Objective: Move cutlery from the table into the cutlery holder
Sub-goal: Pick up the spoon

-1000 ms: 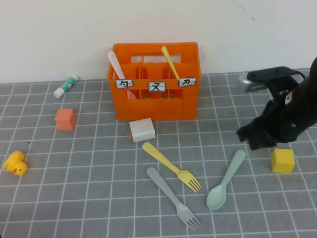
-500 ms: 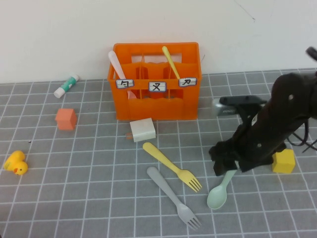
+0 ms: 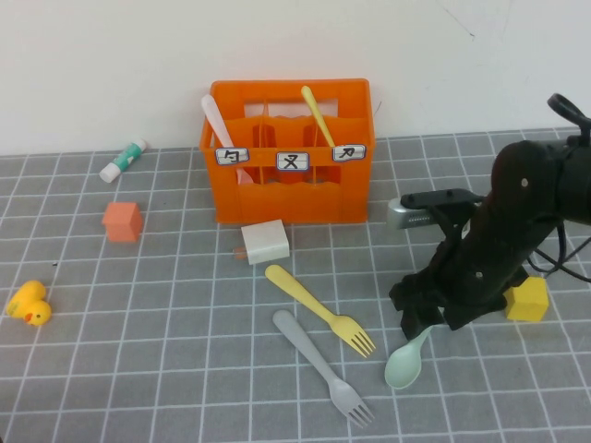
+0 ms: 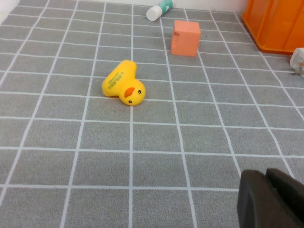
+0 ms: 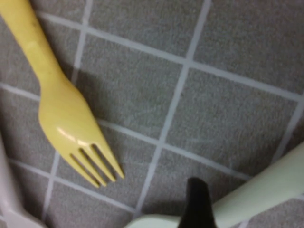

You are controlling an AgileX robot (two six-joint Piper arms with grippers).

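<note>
High view: the right gripper (image 3: 420, 325) sits low over the handle of the mint-green spoon (image 3: 404, 365) on the table (image 3: 166, 369); whether it is clamped on the handle cannot be told. The yellow fork (image 3: 319, 309) and grey fork (image 3: 323, 365) lie just beside the spoon, apart from each other. The orange cutlery holder (image 3: 288, 152) stands at the back with two utensils upright inside. A white block (image 3: 265, 241) lies in front of it.

Left wrist view: the left gripper (image 4: 270, 199) hovers above bare table, its opening not discernible. A yellow duck (image 4: 123, 88) and an orange cube (image 4: 185, 37) lie ahead.

Right wrist view: one dark fingertip (image 5: 197, 204) is above the spoon handle; the yellow fork's tines lie near.
</note>
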